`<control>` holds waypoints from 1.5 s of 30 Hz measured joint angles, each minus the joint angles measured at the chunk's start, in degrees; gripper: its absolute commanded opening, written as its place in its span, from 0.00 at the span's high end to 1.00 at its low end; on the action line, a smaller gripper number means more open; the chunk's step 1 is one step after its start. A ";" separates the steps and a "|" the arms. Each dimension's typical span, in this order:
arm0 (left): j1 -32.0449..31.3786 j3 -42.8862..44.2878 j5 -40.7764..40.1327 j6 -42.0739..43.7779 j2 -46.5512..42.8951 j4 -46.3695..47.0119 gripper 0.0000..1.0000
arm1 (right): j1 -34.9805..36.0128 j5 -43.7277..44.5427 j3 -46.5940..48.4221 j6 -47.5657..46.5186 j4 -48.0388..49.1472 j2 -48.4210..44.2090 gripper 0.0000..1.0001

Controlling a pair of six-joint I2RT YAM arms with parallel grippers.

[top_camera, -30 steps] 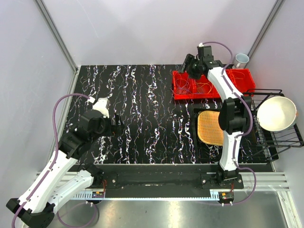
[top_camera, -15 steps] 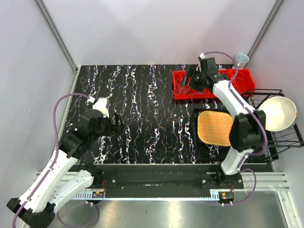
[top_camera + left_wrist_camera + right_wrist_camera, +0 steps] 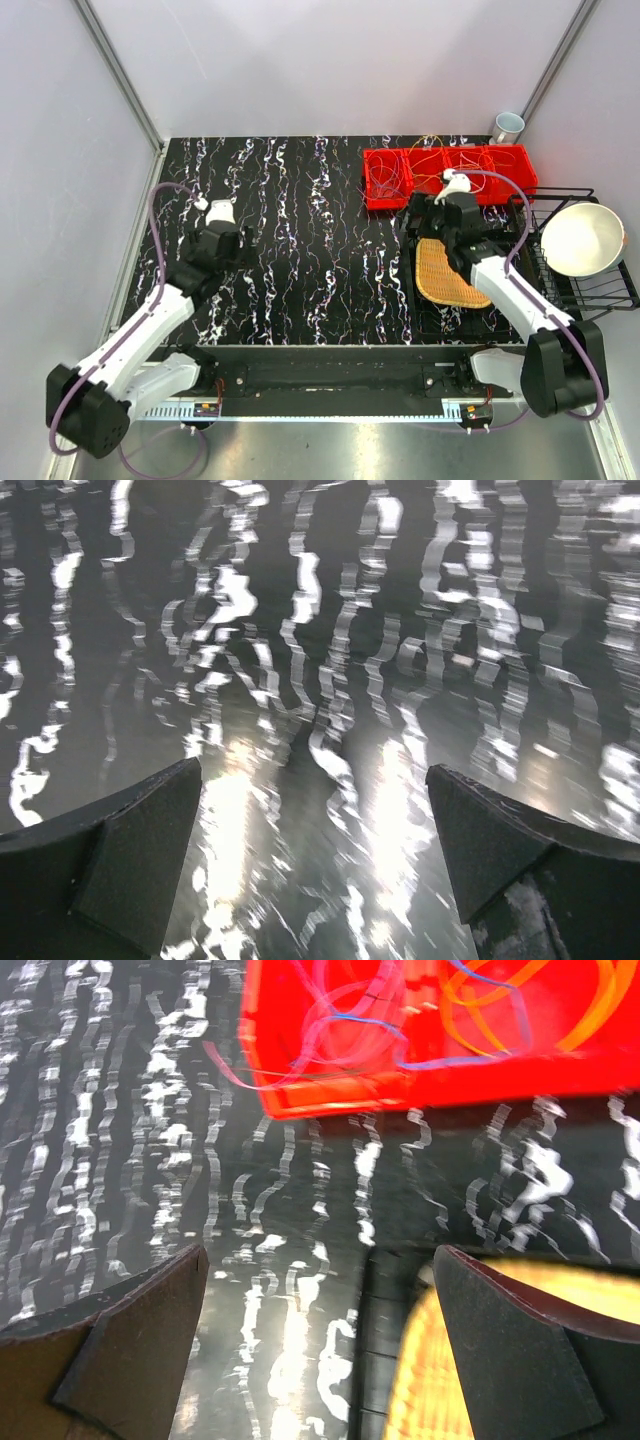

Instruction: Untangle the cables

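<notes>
Cables (image 3: 345, 1015) lie looped in the tray (image 3: 330, 1095) at the far right of the desk (image 3: 300, 230). They look light, soft and floppy. Pinch 1 loose loop at the edge. Left fingers (image 3: 120, 860) and right fingers (image 3: 510, 1350) are open, holding nothing.

A robotics lab cell: plain walls (image 3: 320, 60) and aluminium posts (image 3: 118, 75) enclose a marbled table (image 3: 300, 240), with a left arm (image 3: 150, 325) and right arm (image 3: 510, 290) bolted to a metal rail (image 3: 330, 407). Staged props sit at one side: red bins (image 3: 372, 205) of cables (image 3: 432, 170), a dish rack (image 3: 600, 293) and a bowl (image 3: 582, 240).
</notes>
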 measured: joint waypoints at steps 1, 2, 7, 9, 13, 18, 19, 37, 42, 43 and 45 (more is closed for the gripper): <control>0.02 -1.22 -1.40 0.63 0.79 1.95 0.04 | 0.00 0.96 -1.36 -0.02 0.85 -0.70 0.00; 0.07 -3.21 -3.17 1.84 1.33 5.60 0.05 | 0.00 1.95 -2.80 0.00 1.86 -1.51 0.00; 1.55 -13.88 -8.24 8.76 1.68 23.87 0.07 | 0.00 5.97 -6.95 0.46 4.37 -4.48 0.00; 2.95 -18.27 -9.33 12.09 2.93 31.93 0.06 | 0.00 6.91 -7.37 1.20 4.35 -5.51 0.00; 6.49 -22.80 -10.34 15.41 7.67 43.54 0.06 | 0.00 7.50 -7.43 2.95 4.35 -7.13 0.00; 11.26 -24.30 -8.96 18.25 13.73 54.69 0.07 | 0.00 9.42 -8.07 3.58 4.35 -7.91 0.00; 12.37 -24.30 -7.85 18.78 14.84 57.33 0.07 | 0.00 10.05 -8.52 3.56 4.35 -8.13 0.00; 22.38 -28.61 12.63 22.95 24.63 84.96 0.01 | 0.00 22.27 -20.15 -1.18 14.08 -12.04 0.00; 22.32 -29.75 14.69 23.06 25.00 87.67 0.01 | 0.00 25.18 -21.79 -3.23 19.34 -12.63 0.00; 22.32 -29.75 14.82 23.06 25.00 88.13 0.01 | 0.00 26.40 -21.57 -3.39 19.96 -12.00 0.00; 22.43 -29.73 15.02 23.06 25.00 88.41 0.01 | 0.00 29.81 -19.45 -1.77 18.43 -9.46 0.00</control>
